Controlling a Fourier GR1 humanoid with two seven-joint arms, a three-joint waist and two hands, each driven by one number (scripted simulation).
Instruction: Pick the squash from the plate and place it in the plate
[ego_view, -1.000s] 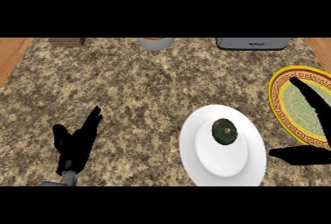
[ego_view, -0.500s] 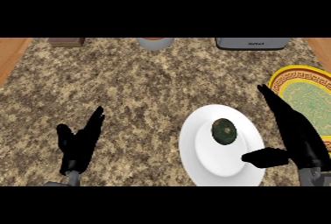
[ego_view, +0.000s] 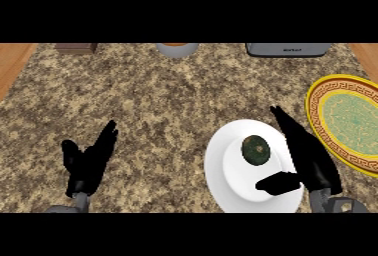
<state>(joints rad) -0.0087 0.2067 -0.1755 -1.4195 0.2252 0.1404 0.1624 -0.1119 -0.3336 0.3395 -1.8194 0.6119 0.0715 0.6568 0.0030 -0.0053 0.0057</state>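
From my seat I see the right hand (ego_view: 314, 162) has come further in over the white plate (ego_view: 225, 175) than half a second ago, when it stood more to the plate's outer edge. Its fingers (ego_view: 291, 130) are straight and spread from the thumb (ego_view: 277, 184), holding nothing. The squash (ego_view: 255, 149), dark green and round, lies on the white plate just inside those fingers, between them and the thumb's reach but apart from both; the thumb tip sits below it over the plate's near part. It has not shifted since the earlier frames.

Beyond the backs of the fingers, on the outer side, lies the yellow-rimmed plate (ego_view: 319, 107) with its green centre, more of it uncovered now than a second ago, when the hand lay across it.

The left hand (ego_view: 87, 165) rests open at the lower left, fingers up, much as before, well apart from both plates on the speckled counter (ego_view: 162, 100).

At the counter's far edge, well past the fingertips, sit a grey bowl (ego_view: 177, 49), a grey appliance (ego_view: 286, 49) and a brown block (ego_view: 76, 48).
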